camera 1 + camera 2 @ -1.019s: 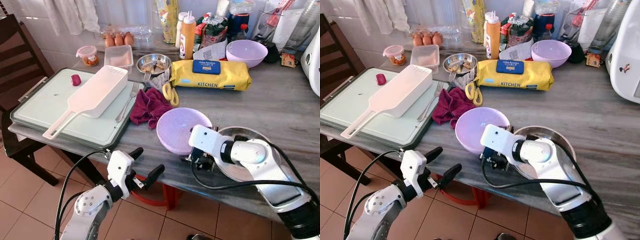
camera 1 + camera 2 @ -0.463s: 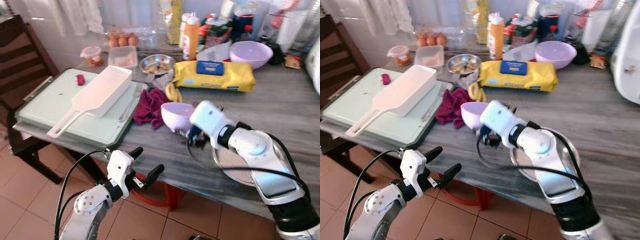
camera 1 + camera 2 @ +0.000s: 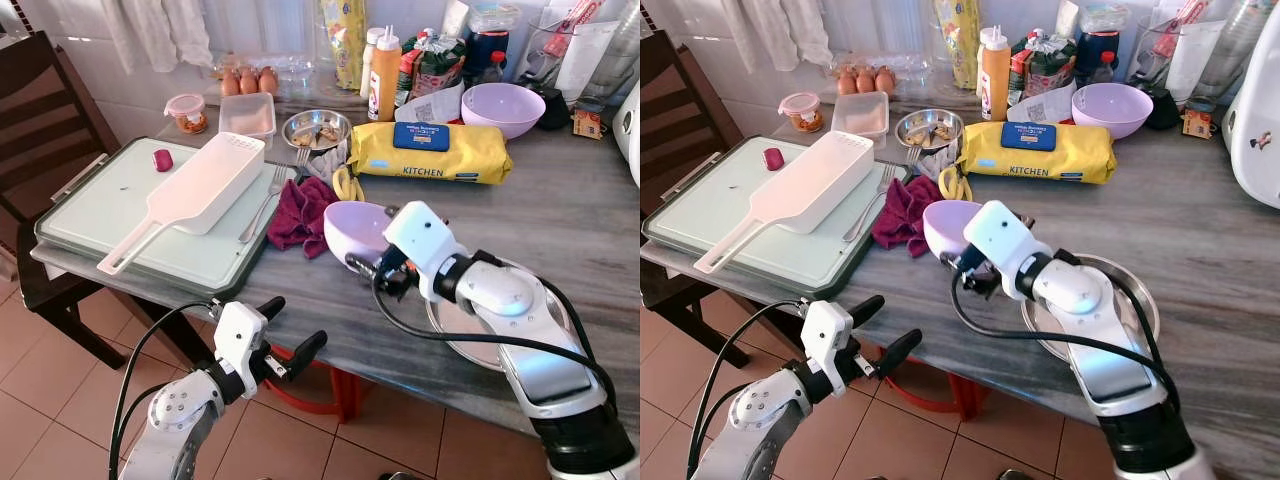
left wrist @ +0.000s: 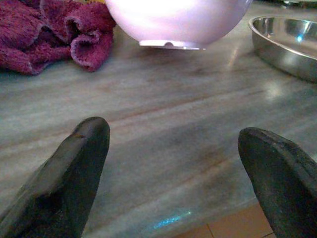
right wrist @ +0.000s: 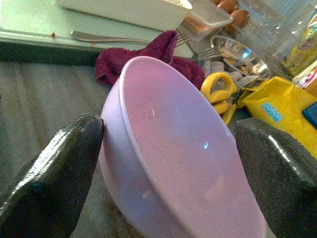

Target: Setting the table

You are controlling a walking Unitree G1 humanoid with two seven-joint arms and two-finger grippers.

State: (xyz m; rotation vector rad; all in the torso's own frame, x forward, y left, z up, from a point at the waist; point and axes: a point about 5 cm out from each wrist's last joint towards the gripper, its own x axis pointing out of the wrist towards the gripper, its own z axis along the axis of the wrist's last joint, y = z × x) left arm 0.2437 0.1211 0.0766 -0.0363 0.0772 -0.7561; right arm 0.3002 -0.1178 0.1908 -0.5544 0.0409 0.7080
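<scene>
The right gripper (image 3: pixel 362 262) clasped the lilac bowl (image 3: pixel 356 226) across its rim, apparently for placing; the left gripper (image 3: pixel 288 328) hung spread, idle, at the table's edge.

Right tool (image 5: pixel 168 148) reaches forward, left tool (image 3: pixel 285 330) hangs spread

Changes recorded:
- Small lilac plastic bowl (image 3: pixel 358 226): one second ago it sits just beside the round steel plate (image 3: pixel 470 335), its opening facing the camera; now it is farther from the robot, next to the crumpled maroon cloth (image 3: pixel 302 212), tilted, apart from the plate.
- Right gripper (image 5: pixel 163 148): moved with the bowl away from the plate; its black fingers (image 5: pixel 59 158) bracket the bowl, one touching the wall.
- Right arm: reaches farther over the grey table (image 3: pixel 560 215).
</scene>
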